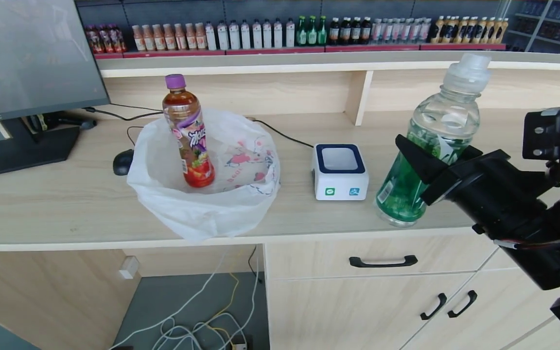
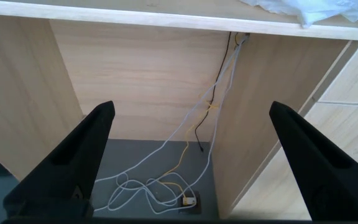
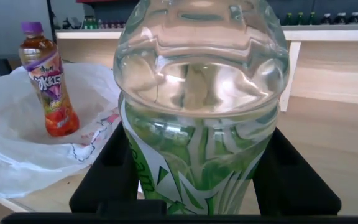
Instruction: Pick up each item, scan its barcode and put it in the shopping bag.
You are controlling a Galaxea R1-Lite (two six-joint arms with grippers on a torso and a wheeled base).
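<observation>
One green bottle (image 1: 430,131) stands near the front edge of the surface (image 1: 42,204), right of the scanner (image 1: 340,171) | right pincer (image 3: 199,130) clenched on its waist | left pincer (image 2: 191,109) released, below the surface | we lift it straight, turn its barcode to the scanner window, then lower it into the bag (image 1: 212,209).
</observation>
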